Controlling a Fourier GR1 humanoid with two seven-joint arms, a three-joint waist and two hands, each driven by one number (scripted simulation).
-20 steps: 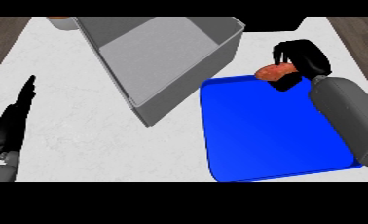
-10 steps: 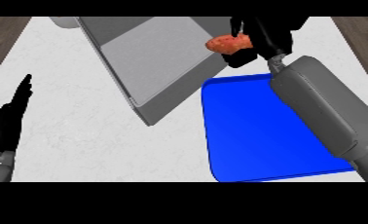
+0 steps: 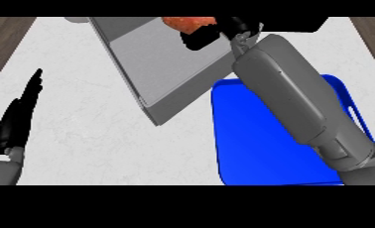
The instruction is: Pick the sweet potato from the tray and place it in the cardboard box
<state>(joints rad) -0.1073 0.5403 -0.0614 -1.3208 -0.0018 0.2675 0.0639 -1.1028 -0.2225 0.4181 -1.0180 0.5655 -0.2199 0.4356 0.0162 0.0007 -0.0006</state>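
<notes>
At the top of the head view my right hand [image 3: 212,32] is curled round the orange-red sweet potato [image 3: 187,23], holding it above the open grey cardboard box [image 3: 157,58]. The right forearm stretches up across the blue tray [image 3: 256,138], which has nothing on its visible surface. The sweet potato is partly cut off by the view's top edge and partly hidden by the fingers. My left hand [image 3: 21,115] rests at the left edge, fingers straight and pointing up.
White counter surrounds the box and tray. Wooden strips show at the far top corners. A small grey object [image 3: 77,20] peeks out behind the box's top left corner.
My right hand has carried the sweet potato up off the tray and leftwards, from the tray's top edge to over the box. The left hand has stayed put.
</notes>
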